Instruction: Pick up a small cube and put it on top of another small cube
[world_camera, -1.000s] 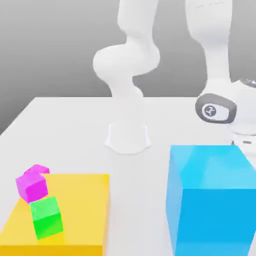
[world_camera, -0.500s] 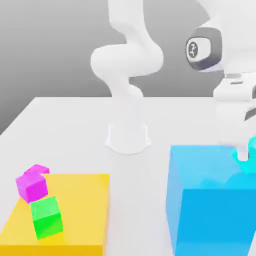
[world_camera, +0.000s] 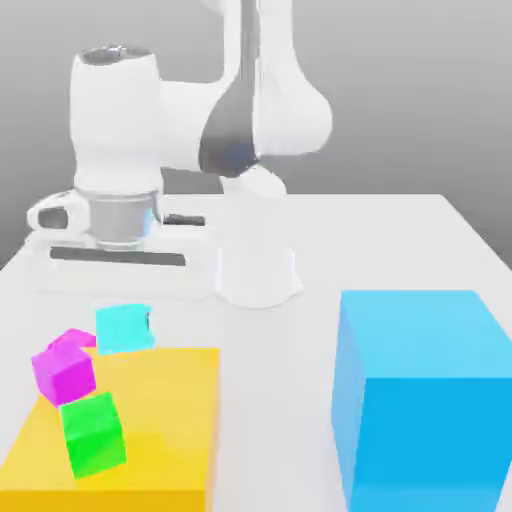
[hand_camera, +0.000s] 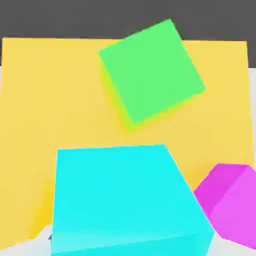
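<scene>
The small cube (world_camera: 124, 328) hangs over the yellow slab's (world_camera: 160, 420) far edge beside the magenta cube (world_camera: 64, 370), apparently light, rigid and smooth-sided, best pinched across opposite flat faces; whether the jaws clasp it I cannot tell.

No legible text, labels or numbers, as far as the blur allows

Even, bright, diffuse light; soft faint shadows on white table (world_camera: 400, 240); no glare. Arm (world_camera: 150, 150) edges slightly smeared; cubes crisp, no edge distortion.
</scene>
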